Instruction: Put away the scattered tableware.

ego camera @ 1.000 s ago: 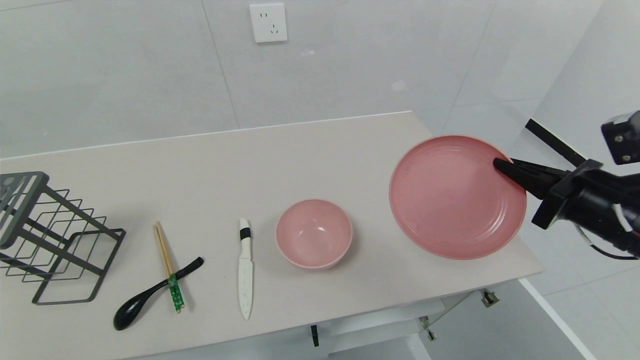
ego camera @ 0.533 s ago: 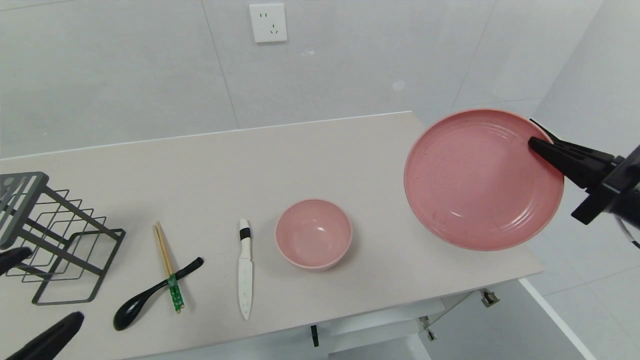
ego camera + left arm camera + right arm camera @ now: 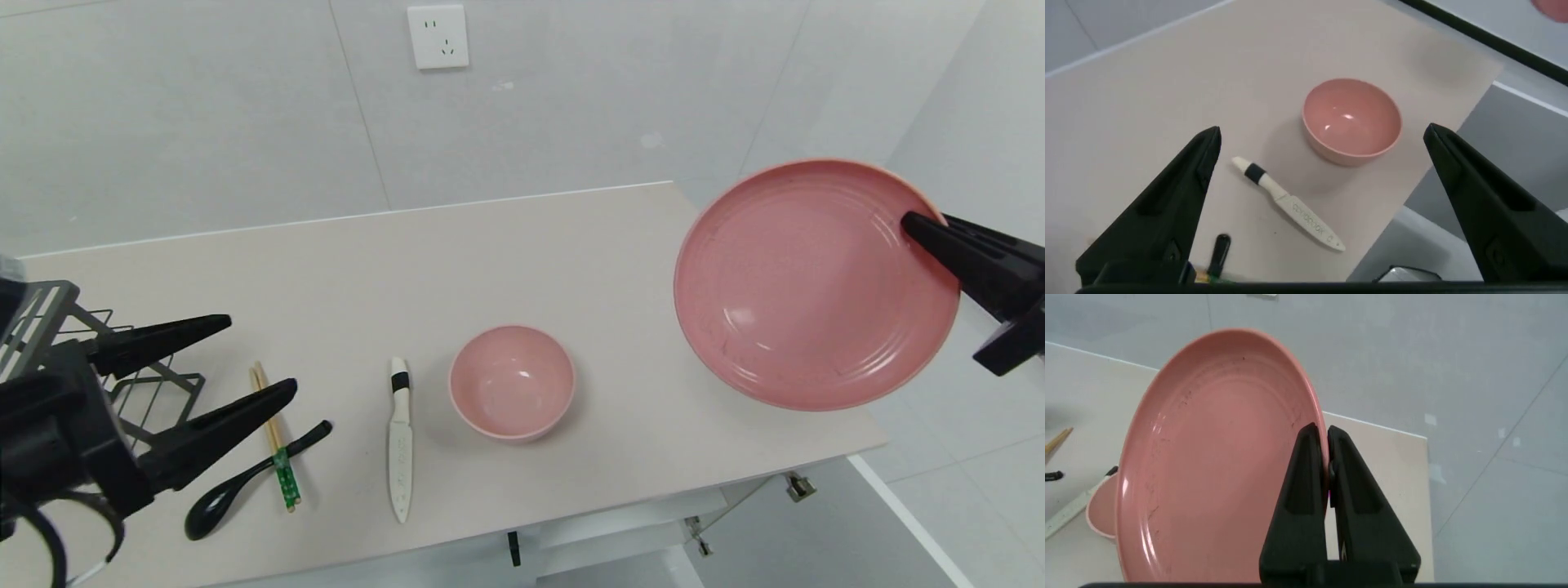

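- Pink plate [image 3: 804,286]: it hangs tilted in the air, off the table [image 3: 490,245], with its rim pinched between the pressed-together fingers of the right gripper [image 3: 914,224]. Nearly all of the plate reaches out beyond the fingertips, over the table's corner.
- Risk of slipping: the hold is a narrow pinch at one spot on the rim, so the plate's own weight could pivot it around the fingertips or pull it free. A quick swing or stop would probably cause this. It could then fall onto the table edge or past it to the floor.
- Risk of collision: the bowl [image 3: 512,381] sits below and beyond the plate's free edge, on the way to the rack [image 3: 41,298]. A low carry could clip it.
- Risk of crowding: the left gripper [image 3: 261,353] is spread wide and empty just in front of the rack. The chopsticks [image 3: 273,433] and spoon [image 3: 237,490] lie under its fingertips, and the knife [image 3: 400,441] is a little beyond them. The two arms could meet there.
- Hidden: the left arm covers most of the rack, so I cannot make out its slots.
- Cut off: the body of the right gripper runs out of the head view.
- Unclear: how deep the rim sits between the right fingers cannot be told.
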### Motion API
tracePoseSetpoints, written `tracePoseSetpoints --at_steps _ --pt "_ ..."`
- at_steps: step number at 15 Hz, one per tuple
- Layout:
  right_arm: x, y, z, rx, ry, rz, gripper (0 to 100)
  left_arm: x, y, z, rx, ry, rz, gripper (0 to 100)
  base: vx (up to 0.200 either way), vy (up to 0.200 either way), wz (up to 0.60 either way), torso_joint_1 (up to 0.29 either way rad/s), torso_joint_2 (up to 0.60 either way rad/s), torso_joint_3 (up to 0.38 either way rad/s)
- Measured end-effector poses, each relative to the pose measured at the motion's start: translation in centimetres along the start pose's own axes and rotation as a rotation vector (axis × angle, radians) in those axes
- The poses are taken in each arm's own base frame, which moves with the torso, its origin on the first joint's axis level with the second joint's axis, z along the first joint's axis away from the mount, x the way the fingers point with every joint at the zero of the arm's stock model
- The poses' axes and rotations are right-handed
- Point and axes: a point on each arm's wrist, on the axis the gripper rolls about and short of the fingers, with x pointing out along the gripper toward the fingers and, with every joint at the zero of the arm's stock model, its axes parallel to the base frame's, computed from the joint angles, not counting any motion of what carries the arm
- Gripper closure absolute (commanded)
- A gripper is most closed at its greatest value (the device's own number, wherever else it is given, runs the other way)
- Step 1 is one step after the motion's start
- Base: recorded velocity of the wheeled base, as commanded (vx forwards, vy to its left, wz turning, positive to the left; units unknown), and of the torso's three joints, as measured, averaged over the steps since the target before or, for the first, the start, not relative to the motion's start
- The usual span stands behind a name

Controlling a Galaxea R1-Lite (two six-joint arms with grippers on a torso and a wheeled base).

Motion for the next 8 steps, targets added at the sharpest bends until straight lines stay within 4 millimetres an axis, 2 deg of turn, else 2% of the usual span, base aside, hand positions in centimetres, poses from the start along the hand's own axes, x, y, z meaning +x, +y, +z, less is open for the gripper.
tracePoseSetpoints --at_steps 5,8 --pt "-0.5 0.3 -1.0 -0.016 0.030 0.020 100 5.4 1.5 -0.9 -0.089 0.121 -0.064 0 0.000 0.000 0.00 0.000 0.00 0.000" --pt "-0.5 0.3 -0.9 -0.022 0.029 0.019 100 8.2 2.1 -2.0 -0.148 0.194 -0.035 0 0.000 0.000 0.00 0.000 0.00 0.000"
